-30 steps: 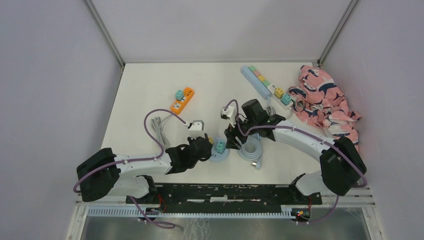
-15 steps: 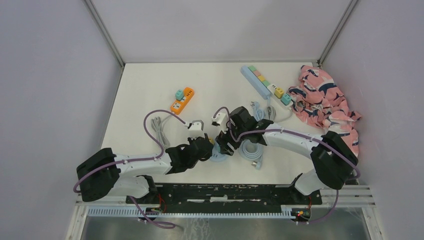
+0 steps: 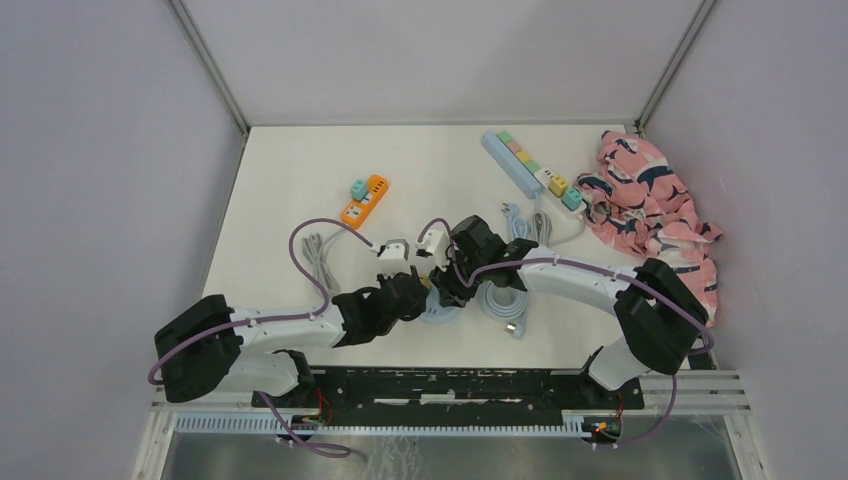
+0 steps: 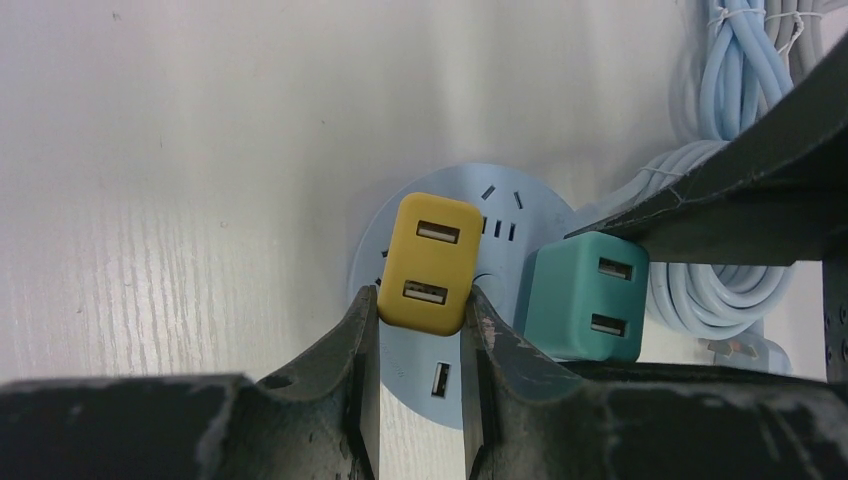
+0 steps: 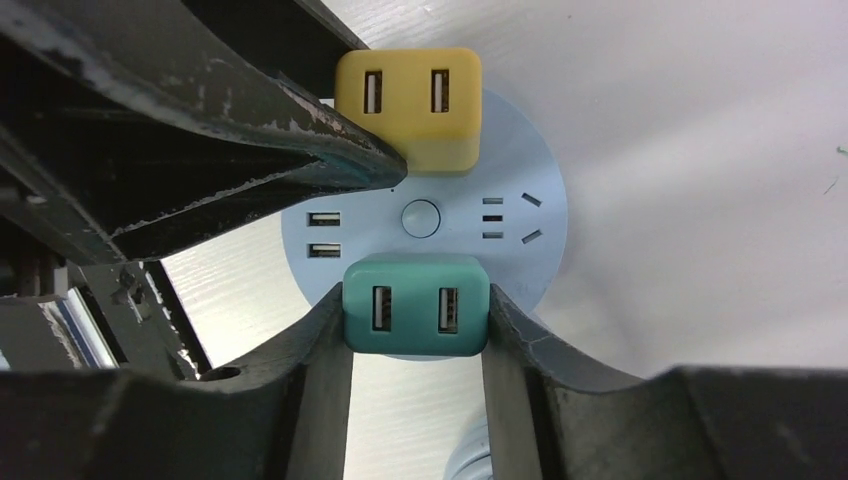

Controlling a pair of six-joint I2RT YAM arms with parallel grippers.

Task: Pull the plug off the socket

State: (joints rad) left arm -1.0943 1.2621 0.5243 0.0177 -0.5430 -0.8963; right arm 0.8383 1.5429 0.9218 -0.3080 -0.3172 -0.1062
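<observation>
The socket is hemmed in on 2 sides. The left gripper clamps the yellow plug from the left, and the right gripper clamps the teal plug from the right. Only a narrow gap lies between the plugs. A coil lies just beside the socket's right, and a grey cable lies to the left. Farther off, bare table runs up to the orange strip and long strip. A cloth fills the far right edge.
</observation>
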